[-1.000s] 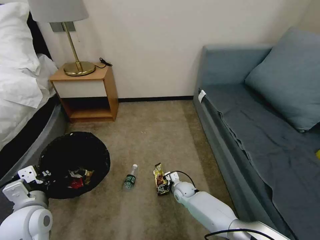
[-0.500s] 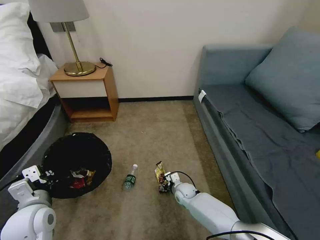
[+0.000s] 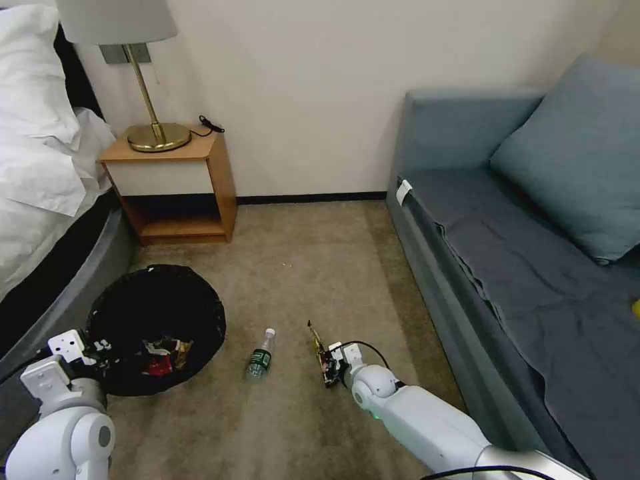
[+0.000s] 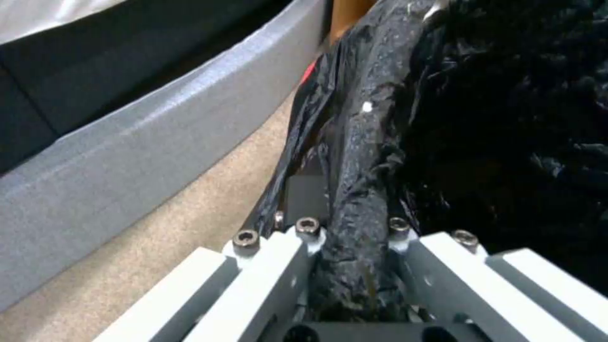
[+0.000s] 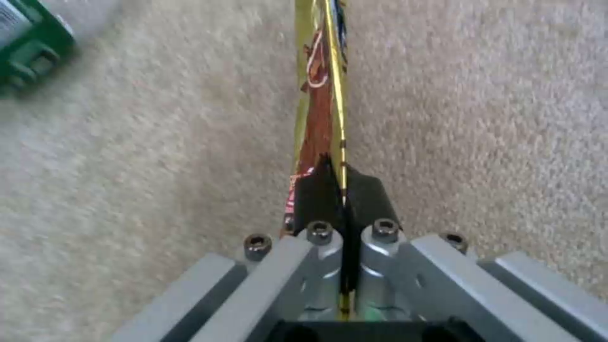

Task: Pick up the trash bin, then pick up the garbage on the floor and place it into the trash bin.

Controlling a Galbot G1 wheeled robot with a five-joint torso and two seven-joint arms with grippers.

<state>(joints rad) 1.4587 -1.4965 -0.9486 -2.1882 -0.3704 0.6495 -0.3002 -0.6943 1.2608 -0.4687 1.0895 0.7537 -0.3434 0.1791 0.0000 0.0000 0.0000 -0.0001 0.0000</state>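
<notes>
Right gripper (image 5: 342, 190) pinches the snack wrapper (image 5: 320, 85) edge-on above carpet.

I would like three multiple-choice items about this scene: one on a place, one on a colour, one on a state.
1. Where does the small bottle lie?
A. on the sofa
B. on the carpet between the trash bin and the snack wrapper
C. on the nightstand

2. What colour is the bag lining the trash bin?
A. white
B. blue
C. black

3. How is the right tool?
A. shut on the snack wrapper
B. open above the bottle
C. shut with nothing in it

Key: 1 B, the head view shows it on the floor between them. 2 C, the liner is crinkled black plastic. 3 A, the right wrist view shows both pads pinching the wrapper's edge.
</notes>
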